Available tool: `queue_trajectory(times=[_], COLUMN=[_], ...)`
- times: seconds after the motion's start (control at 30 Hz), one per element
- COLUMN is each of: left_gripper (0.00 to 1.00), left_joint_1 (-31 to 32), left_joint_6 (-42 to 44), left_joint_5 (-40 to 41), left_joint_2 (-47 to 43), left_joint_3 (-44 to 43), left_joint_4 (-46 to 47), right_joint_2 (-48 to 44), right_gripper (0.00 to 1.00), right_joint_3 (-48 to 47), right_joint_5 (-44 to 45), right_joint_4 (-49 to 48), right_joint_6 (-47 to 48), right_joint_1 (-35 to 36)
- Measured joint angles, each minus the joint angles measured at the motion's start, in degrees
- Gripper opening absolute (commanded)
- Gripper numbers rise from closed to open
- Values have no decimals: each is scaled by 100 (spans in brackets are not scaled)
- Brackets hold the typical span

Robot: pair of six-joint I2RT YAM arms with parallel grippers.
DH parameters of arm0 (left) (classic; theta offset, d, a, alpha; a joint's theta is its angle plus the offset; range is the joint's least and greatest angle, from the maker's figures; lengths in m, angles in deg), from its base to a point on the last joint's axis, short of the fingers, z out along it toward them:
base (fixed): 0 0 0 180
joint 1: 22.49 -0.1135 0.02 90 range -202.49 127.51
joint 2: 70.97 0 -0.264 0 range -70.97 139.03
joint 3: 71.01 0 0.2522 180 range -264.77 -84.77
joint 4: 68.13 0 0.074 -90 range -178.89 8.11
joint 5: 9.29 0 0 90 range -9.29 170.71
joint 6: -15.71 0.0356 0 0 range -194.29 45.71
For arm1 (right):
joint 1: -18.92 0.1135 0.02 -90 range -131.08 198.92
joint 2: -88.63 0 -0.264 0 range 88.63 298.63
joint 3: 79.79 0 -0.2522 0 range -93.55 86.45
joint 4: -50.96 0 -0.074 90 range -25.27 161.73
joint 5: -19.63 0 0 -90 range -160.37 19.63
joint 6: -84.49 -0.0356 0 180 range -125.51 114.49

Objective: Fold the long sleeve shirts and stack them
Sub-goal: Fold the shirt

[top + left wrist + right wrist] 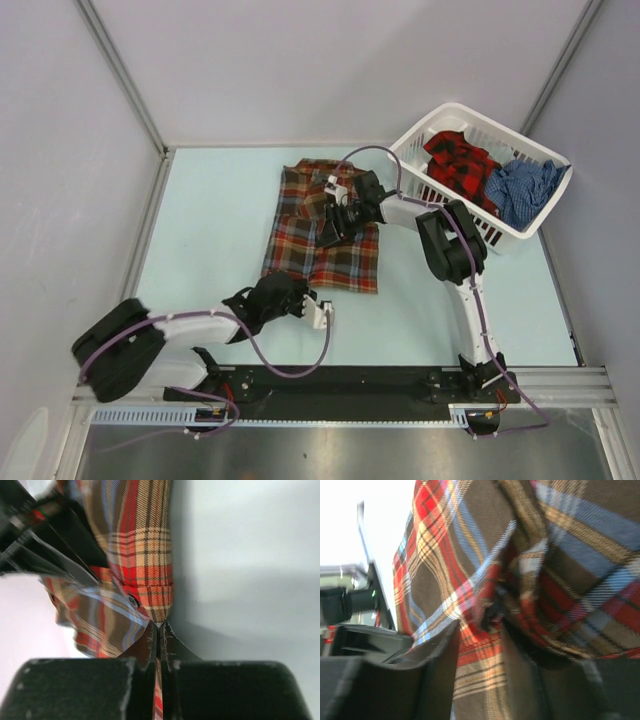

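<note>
Left gripper (pixel 159 630), well left of the white laundry basket (pixel 455 110) and nearer the arm bases: jaws fully together on a thin edge of the brown plaid shirt (pixel 300 240), which lies spread on the table just left of the basket. Right gripper (pixel 480 635), between that hem and the basket: jaws part-way apart over the same cloth, not gripping it, while the red-and-black shirt (pixel 460 160) and blue checked shirt (pixel 520 190) lie inside the basket. Risk: the left pinch looks shallow, so if the arms pull unevenly the hem may slip free or the fold skew.
</note>
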Motion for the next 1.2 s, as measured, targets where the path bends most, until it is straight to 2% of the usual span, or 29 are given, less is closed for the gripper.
queue_trajectory(times=[0.13,0.17,0.27,0.43,0.5,0.53,0.6,0.67,0.9,1.03,1.2], left_gripper=[0,0,0,0,0,0,0,0,2,5,8], left_joint_1=[669,850,1491,1637,1443,1261,835,155,-1473,-2048,-2398], left_joint_6=[-555,-704,-1436,-2337,-2490,-2518,-2529,-2430,-1648,-1281,-1154], left_joint_5=[-76,-146,-516,-1185,-1506,-1690,-2024,-2527,-3414,-3720,-3842], left_joint_2=[-1325,-1561,-2227,-2304,-2109,-1908,-1443,-605,1987,3464,4677], left_joint_3=[-256,-326,-745,-1685,-2081,-2317,-2817,-3633,-6129,-7532,-8343], left_joint_4=[-1720,-2079,-3560,-5252,-5683,-5910,-6231,-6669,-7652,-8021,-8148], right_joint_2=[-590,-743,-1174,-1768,-1902,-1926,-1934,-1934,-2041,-2059,-2103], right_gripper=[63,69,78,87,96,100,100,100,100,100,97], right_joint_3=[538,579,586,293,142,48,-118,-334,-448,-295,387], right_joint_5=[-7,-11,-24,-24,-22,-22,-20,-20,-22,-26,11], right_joint_4=[387,538,944,1954,2382,2605,2935,3383,3945,3917,3519], right_joint_6=[120,173,411,1128,1449,1602,1853,2151,2638,2739,2605], right_joint_1=[227,282,332,35,-184,-295,-481,-730,-1346,-1561,-1558])
